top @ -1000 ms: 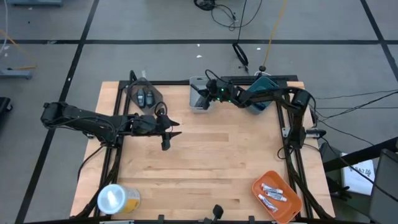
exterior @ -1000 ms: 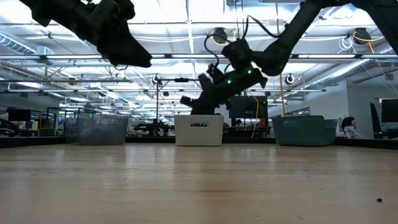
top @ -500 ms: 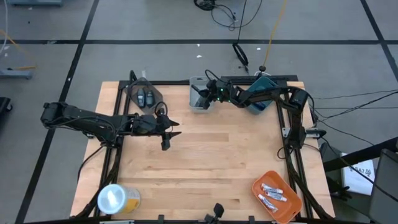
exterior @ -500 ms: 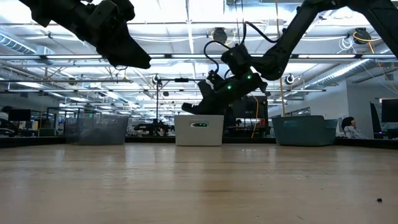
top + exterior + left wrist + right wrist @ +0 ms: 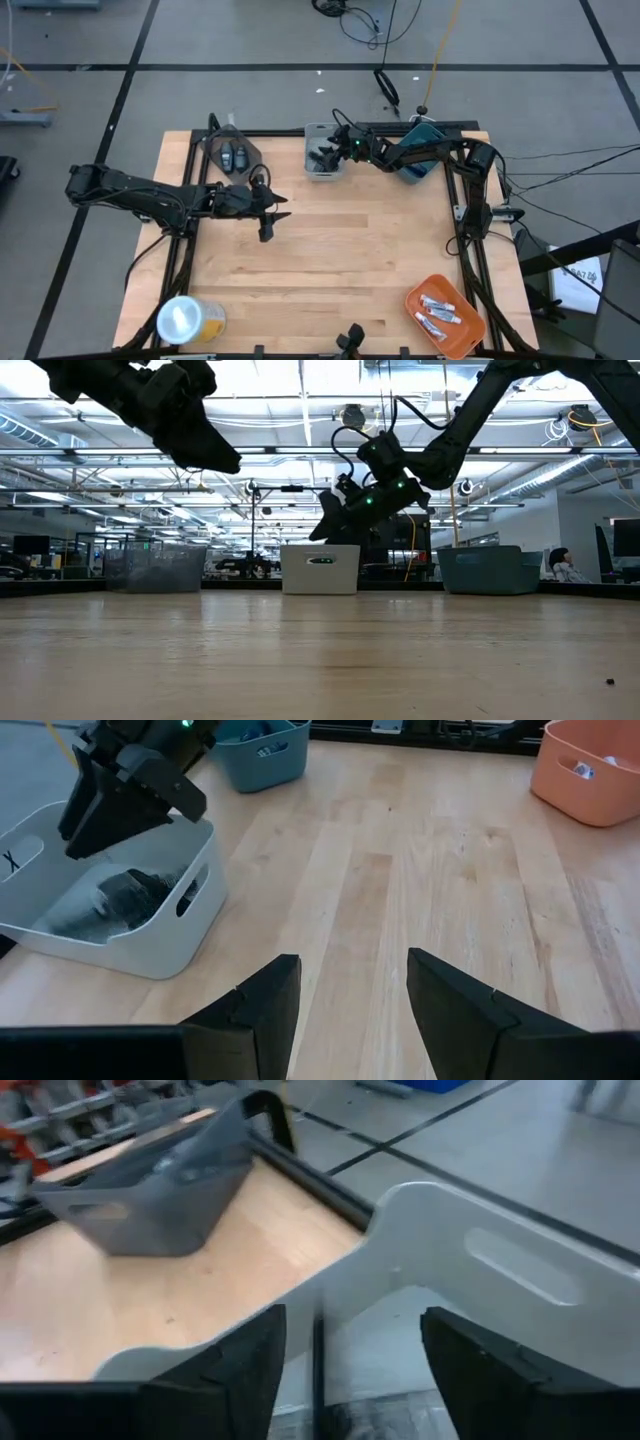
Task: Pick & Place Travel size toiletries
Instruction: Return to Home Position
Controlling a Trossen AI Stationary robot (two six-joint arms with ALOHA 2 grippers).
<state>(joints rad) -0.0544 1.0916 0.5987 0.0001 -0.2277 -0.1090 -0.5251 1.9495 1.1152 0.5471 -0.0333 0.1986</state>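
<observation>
My worry is the right claw (image 5: 352, 1325). It is spread open and empty, and its fingers hang right over the rim of the white bin (image 5: 170, 935), low enough that I judge a flat pull toward home could hook a finger on the wall and drag or tip the bin. That would spill the black combs (image 5: 135, 895) lying directly beneath it. Lifting before swinging would avoid that. A thin dark strip (image 5: 318, 1365) stands between its fingers, nearer one of them. If that is a comb propped on end, the fingers could flick it out on the way up, but I cannot tell what it is. The arm behind this claw also stretches over the teal bin (image 5: 262, 760), so a sagging elbow could knock it. The left claw (image 5: 352, 960) is open too, holding nothing, with bare tabletop (image 5: 350, 260) under and ahead of it and the white bin off to one side. The grey bin (image 5: 150, 1200), just beyond the right claw, holds two oval pieces (image 5: 235, 156), and the silvery tubes (image 5: 437, 312) lie in the orange bin (image 5: 412, 300), well away from both claws. I cannot count the combs, and the teal bin's contents are cut off.
</observation>
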